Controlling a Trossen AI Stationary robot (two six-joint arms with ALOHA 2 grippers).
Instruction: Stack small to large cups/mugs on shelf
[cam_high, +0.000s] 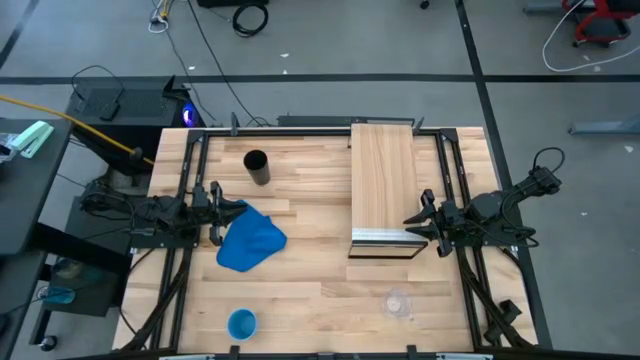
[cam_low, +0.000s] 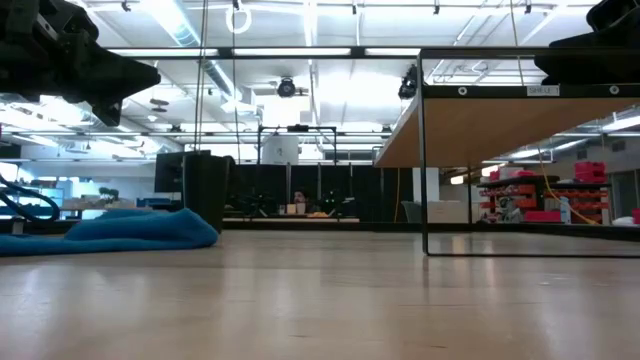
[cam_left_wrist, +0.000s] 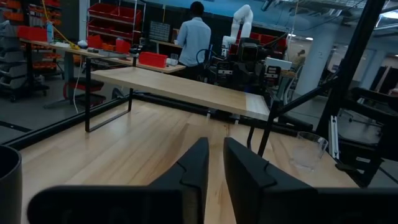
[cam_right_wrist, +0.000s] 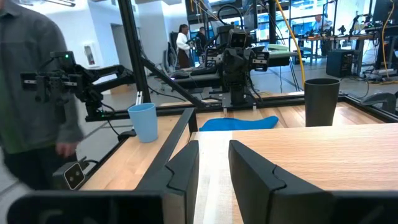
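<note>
A black cup (cam_high: 257, 166) stands upright at the far left of the table. Near the front edge stand a light-blue cup (cam_high: 241, 323) at the left and a clear cup (cam_high: 398, 302) at the right. The shelf (cam_high: 383, 185) is a raised wood plank on a black frame at the right of centre, with nothing on it. At the left edge my left gripper (cam_high: 214, 214) is level beside a blue cloth, its fingers (cam_left_wrist: 198, 163) a narrow gap apart and holding nothing. At the right edge my right gripper (cam_high: 416, 222) is level at the shelf's side, slightly open and holding nothing (cam_right_wrist: 213, 148).
A crumpled blue cloth (cam_high: 250, 238) lies on the table just in front of the left gripper. Black frame rails (cam_high: 190, 180) run along both table sides. A person in a grey sleeve (cam_right_wrist: 31, 87) stands beside the table; another (cam_left_wrist: 193, 37) stands in the room behind.
</note>
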